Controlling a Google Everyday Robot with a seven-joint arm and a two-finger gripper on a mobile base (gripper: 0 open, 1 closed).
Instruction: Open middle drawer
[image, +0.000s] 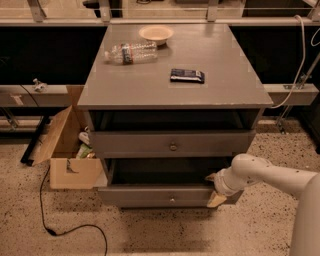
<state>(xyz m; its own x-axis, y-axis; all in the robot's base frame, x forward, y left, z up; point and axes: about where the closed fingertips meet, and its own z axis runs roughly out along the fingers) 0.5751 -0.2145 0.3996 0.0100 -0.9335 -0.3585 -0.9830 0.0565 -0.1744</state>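
Observation:
The grey cabinet (170, 85) shows two flat fronts with small round knobs. The lower front is the middle drawer (155, 195), with its knob (172, 199) at the centre. It stands pulled out, with a dark opening above it. My gripper (214, 189) is at the right end of this drawer's front, touching its top edge, and the white arm (270, 175) comes in from the right. The drawer front above it (173, 145) also has a dark gap over it. Any drawer below the middle one is hidden.
On the cabinet top lie a plastic bottle (131, 52), a shallow bowl (156, 33) and a dark snack packet (187, 75). An open cardboard box (70, 150) stands on the floor at the left, with a black cable (65, 227) in front of it.

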